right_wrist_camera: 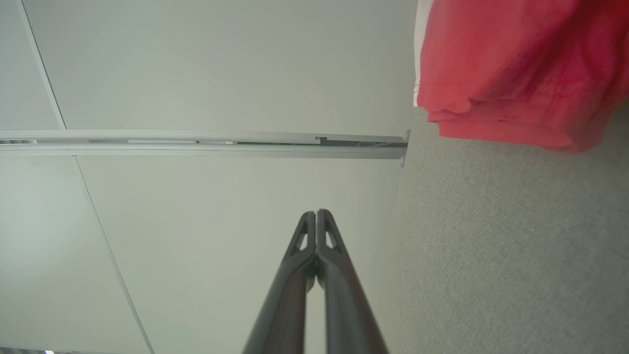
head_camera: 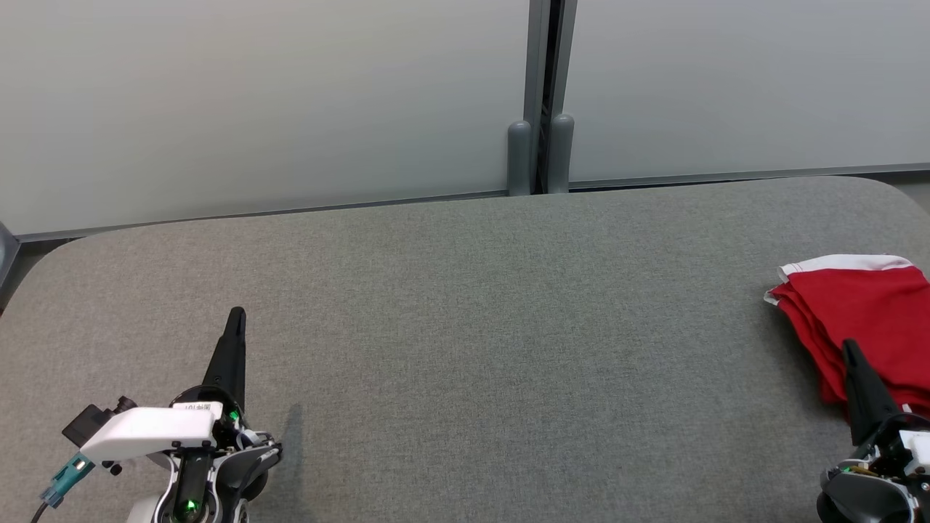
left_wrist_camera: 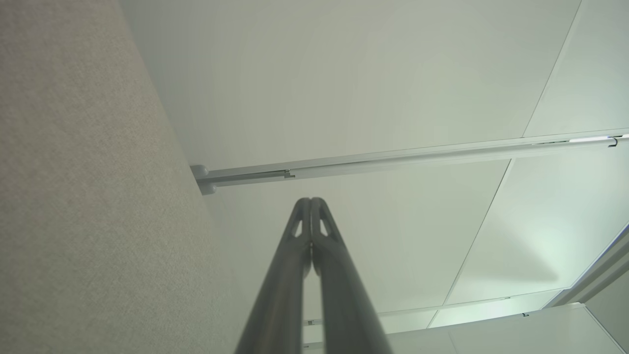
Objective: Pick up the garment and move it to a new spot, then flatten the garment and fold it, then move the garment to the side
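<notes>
At the lower left of the head view, one left gripper [head_camera: 237, 315] points up over the one grey table [head_camera: 465, 327], its two fingers pressed together. In the upper middle, two short grey posts [head_camera: 519, 156] stand between two pale wall panels [head_camera: 254, 94]. At the right edge lies one folded red garment [head_camera: 864, 305] with a white band. One right gripper [head_camera: 848, 347] shows in front of its lower part, fingers together too.
</notes>
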Available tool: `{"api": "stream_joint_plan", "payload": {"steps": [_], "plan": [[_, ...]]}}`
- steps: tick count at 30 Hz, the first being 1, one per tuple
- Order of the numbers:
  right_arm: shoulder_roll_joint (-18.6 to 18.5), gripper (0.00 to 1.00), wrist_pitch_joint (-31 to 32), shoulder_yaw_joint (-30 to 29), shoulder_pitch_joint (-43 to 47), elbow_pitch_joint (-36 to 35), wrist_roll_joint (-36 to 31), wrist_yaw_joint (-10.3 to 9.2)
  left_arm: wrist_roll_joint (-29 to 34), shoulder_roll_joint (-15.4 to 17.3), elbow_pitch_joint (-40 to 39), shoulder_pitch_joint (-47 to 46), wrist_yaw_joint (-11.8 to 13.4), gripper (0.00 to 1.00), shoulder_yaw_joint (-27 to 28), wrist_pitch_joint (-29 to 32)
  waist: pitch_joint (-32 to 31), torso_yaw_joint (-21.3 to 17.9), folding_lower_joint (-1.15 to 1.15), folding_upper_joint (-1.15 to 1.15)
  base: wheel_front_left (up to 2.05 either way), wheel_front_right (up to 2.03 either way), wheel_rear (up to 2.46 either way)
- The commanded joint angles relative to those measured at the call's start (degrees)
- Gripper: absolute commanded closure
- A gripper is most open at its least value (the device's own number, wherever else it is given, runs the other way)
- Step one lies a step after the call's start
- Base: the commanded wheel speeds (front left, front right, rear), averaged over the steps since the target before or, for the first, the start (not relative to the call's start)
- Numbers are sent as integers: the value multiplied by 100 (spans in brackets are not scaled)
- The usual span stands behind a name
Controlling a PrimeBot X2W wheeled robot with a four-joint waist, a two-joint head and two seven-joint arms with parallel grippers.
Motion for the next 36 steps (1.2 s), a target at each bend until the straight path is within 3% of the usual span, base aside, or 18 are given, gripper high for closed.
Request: {"api": "stream_joint_plan", "payload": {"steps": [1, 36], "plan": [[-53, 100, 32, -27, -50, 13, 35, 12, -21, 15, -2, -107, -24, 100, 23, 23, 0, 0, 0, 0, 0, 0, 0], [-52, 100, 31, -26, -50, 12, 35, 12, -22, 15, -3, -107, -24, 100, 22, 23, 0, 0, 0, 0, 0, 0, 0]]}}
